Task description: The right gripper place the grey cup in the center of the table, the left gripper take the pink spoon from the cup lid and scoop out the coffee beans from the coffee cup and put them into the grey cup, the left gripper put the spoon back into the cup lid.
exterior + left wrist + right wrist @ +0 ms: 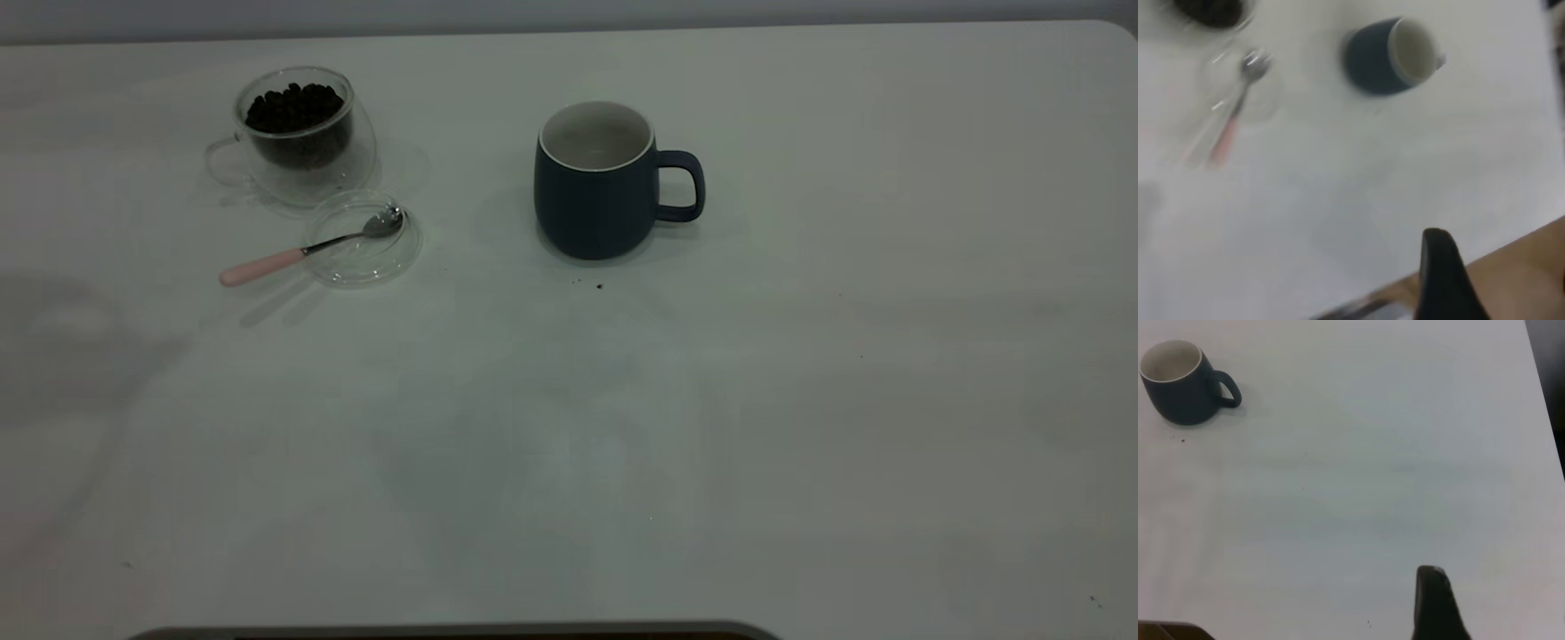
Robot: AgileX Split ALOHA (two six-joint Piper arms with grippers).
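The grey cup (596, 182) stands upright at upper centre to receive beans, the pink spoon (307, 248) rests across the cup lid (363, 238) beside the coffee cup (298, 133) at upper left, and I cannot tell either gripper's jaw state.

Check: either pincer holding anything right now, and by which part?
Nothing held. The pink-handled metal spoon lies on the clear glass lid, the dark ceramic mug stands alone, and no pincer touches them.

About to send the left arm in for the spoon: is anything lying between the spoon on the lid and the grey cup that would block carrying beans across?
Nothing visible does. The table is bare between the pink spoon on the cup lid and the grey cup, apart from tiny specks in front of the cup. The coffee cup stands behind the lid, off that path.
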